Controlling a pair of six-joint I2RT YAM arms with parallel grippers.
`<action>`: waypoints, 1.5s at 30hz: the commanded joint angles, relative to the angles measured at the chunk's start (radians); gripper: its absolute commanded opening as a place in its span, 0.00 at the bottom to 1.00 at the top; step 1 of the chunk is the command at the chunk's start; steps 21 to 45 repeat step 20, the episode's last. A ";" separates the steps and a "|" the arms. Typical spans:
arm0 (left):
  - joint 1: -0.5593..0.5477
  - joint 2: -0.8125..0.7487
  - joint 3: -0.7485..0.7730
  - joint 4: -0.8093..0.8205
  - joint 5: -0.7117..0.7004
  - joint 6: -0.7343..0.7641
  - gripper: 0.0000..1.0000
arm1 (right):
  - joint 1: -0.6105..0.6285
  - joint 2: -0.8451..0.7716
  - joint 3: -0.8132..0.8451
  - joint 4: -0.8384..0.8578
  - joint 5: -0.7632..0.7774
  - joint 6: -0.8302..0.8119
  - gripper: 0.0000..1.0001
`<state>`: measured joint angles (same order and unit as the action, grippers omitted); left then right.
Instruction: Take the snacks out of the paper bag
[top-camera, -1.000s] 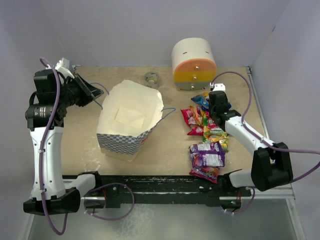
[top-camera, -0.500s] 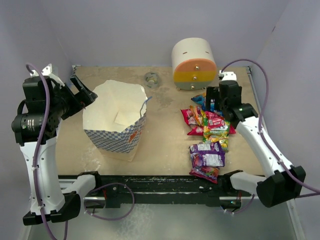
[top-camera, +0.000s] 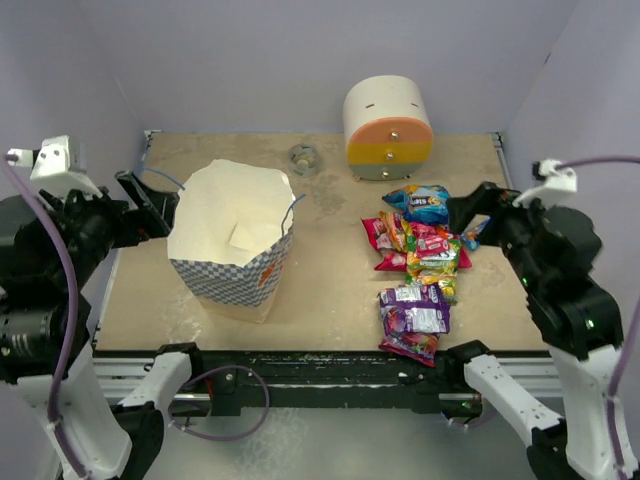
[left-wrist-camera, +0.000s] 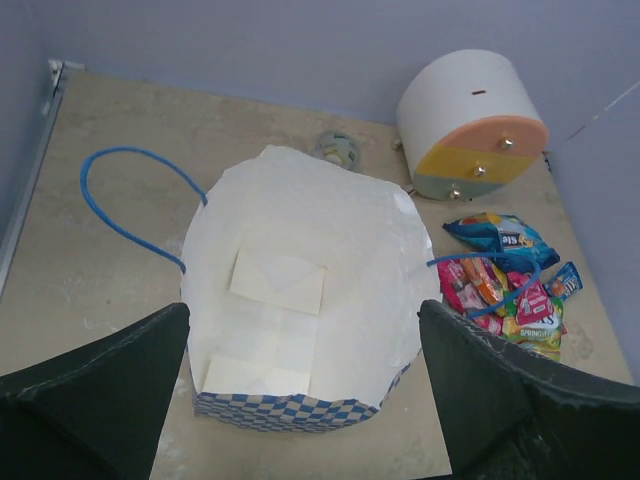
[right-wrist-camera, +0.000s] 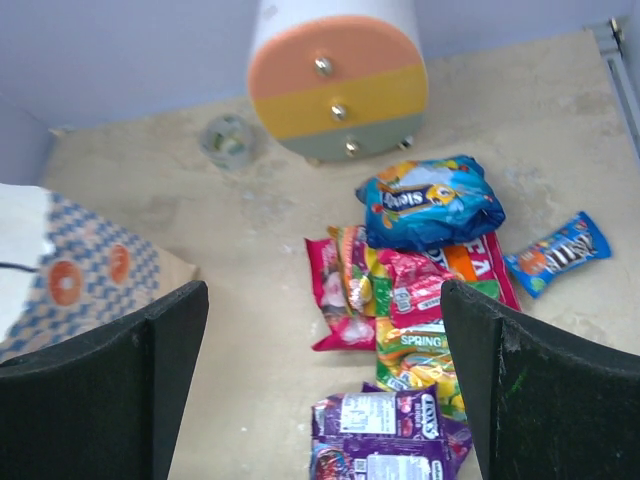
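Note:
The paper bag (top-camera: 232, 245) stands upright on the left half of the table, mouth open, blue-checked outside. Its cream inside (left-wrist-camera: 300, 290) shows no packets. The snacks (top-camera: 415, 265) lie in a loose pile on the right: a blue packet (right-wrist-camera: 430, 200) at the back, red, pink and yellow ones in the middle, purple ones (right-wrist-camera: 385, 440) at the front, and a small blue one (right-wrist-camera: 557, 252) to the side. My left gripper (top-camera: 145, 203) hangs high, left of the bag, open and empty. My right gripper (top-camera: 478, 212) hovers high, right of the pile, open and empty.
A rounded cream, orange and yellow drawer box (top-camera: 388, 128) stands at the back behind the snacks. A small round object (top-camera: 303, 157) lies at the back middle. Thin blue cord handles (left-wrist-camera: 125, 200) stick out from the bag. Purple walls close in the table on three sides.
Both grippers opened and both arms drew back and up from the table. The bag went from tilted to upright and sits a little further left. The blue packet now lies uncovered behind the pile.

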<state>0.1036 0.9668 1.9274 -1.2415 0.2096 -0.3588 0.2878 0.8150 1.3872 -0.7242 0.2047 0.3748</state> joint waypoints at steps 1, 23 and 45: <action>0.001 -0.063 0.038 0.117 0.121 0.158 0.99 | -0.001 -0.116 0.042 -0.028 -0.061 0.064 1.00; 0.001 -0.180 -0.149 0.498 0.212 0.037 0.99 | -0.001 -0.155 0.109 0.002 0.074 0.060 1.00; 0.001 -0.180 -0.149 0.498 0.212 0.037 0.99 | -0.001 -0.155 0.109 0.002 0.074 0.060 1.00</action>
